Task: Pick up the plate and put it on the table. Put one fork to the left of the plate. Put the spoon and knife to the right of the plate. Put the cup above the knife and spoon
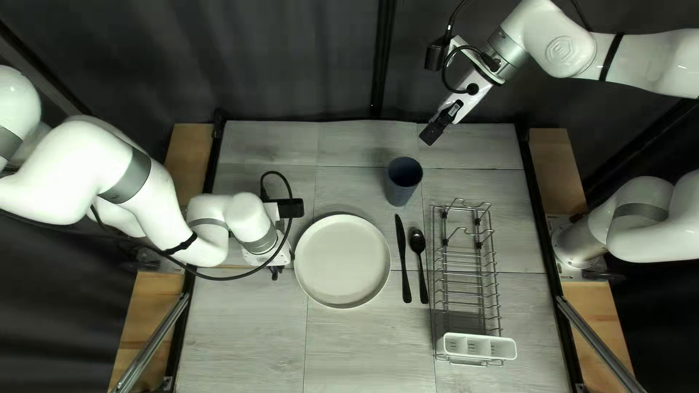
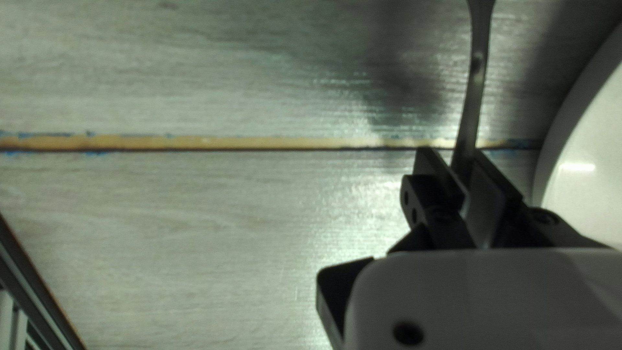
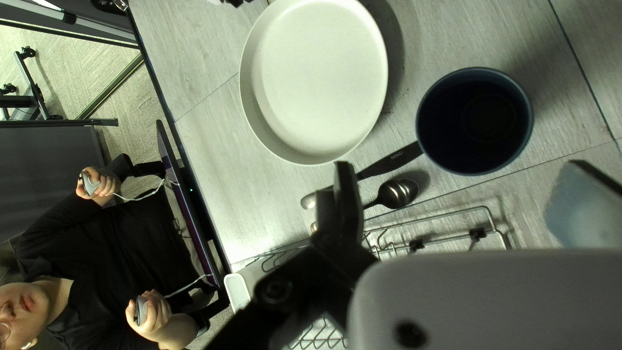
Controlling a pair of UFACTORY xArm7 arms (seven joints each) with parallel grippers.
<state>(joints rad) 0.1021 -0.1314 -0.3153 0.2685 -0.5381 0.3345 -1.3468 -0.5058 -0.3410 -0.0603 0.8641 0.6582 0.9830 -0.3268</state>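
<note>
- You are working on the fork step, and I judge it to be the last one open. The plate [image 1: 341, 259] is sitting on the table [image 1: 246, 327]. The knife [image 1: 403, 256] and spoon [image 1: 419, 256] are lying side by side at its three o'clock, and the cup [image 1: 401, 194] is standing at their twelve o'clock.
- Your left gripper [image 2: 454, 158] is pressing both fingers against the handle of the fork [image 2: 474, 87] from two sides, so it is clamped on it. It is doing this at the plate's nine o'clock, just beside the rim. I cannot tell whether the fork is resting on the table.
- The next move is calling for you to spread those fingers and lift straight up, so that the fork is not dragged toward the rim.
- Your right gripper [image 1: 434, 134] is hanging high at the cup's one o'clock, fingers apart and carrying nothing.
- In the right wrist view the cup is showing a dark, empty inside. The plate is carrying nothing.
- The wire rack [image 1: 466, 254] at the spoon's three o'clock is holding no dishes. The white caddy [image 1: 479, 346] at its six o'clock end is showing nothing sticking out of its slots.
</note>
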